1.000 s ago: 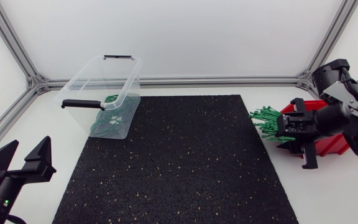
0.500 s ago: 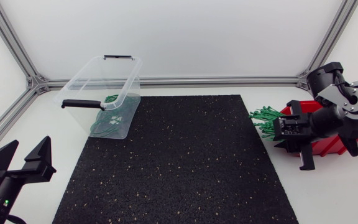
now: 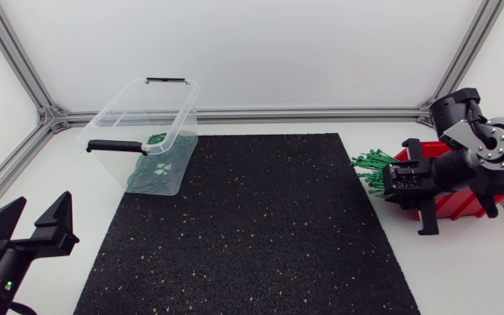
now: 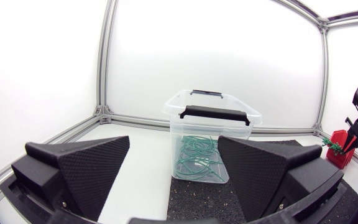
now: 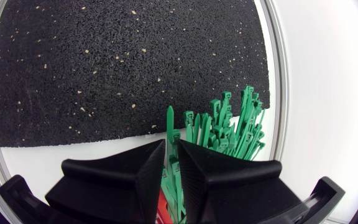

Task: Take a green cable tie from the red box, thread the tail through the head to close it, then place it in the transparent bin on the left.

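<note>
One red box (image 3: 460,205), one bin (image 3: 115,115), many ties (image 3: 373,166)

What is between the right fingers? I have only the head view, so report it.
Observer: In the right wrist view, several green cable ties show in the gap between the fingers of the right gripper, one pointed tail poking out ahead of them.
Operator: Now report what is in the bin.
Observer: The left wrist view looks straight through the wall of the transparent bin. The closed tie loops lie on its floor.
</note>
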Action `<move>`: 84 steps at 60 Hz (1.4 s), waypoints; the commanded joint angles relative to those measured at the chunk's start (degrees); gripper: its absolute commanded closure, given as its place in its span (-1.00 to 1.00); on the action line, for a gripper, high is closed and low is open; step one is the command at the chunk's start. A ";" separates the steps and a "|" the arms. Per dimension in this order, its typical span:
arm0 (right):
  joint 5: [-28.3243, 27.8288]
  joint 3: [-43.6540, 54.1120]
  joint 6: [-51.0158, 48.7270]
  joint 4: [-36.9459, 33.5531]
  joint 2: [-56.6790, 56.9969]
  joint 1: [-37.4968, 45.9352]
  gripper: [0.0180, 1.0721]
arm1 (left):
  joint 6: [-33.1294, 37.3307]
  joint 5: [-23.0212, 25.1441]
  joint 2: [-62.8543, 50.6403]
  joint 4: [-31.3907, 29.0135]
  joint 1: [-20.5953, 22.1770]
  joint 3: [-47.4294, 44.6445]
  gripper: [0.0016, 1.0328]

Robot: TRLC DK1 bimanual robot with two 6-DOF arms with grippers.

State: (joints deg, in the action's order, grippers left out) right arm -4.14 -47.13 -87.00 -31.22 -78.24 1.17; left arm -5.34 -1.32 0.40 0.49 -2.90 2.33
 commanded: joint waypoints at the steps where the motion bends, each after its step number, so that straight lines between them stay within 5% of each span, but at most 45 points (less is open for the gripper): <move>1: 0.63 1.52 -1.68 0.37 -0.86 0.15 0.59 | 0.95 0.36 0.21 -1.02 0.26 -2.24 -0.92; 47: 0.10 -0.59 -2.65 -3.67 0.01 2.43 0.75 | 0.95 0.44 0.21 -1.11 0.35 -2.24 -0.92; 84: -6.84 -4.98 0.17 -7.54 2.04 5.51 0.88 | 0.95 0.44 0.21 -1.11 0.35 -2.24 -0.92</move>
State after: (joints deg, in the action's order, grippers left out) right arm -10.52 -51.11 -86.98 -37.63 -77.34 5.85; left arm -5.34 -1.30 0.38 0.47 -2.87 2.33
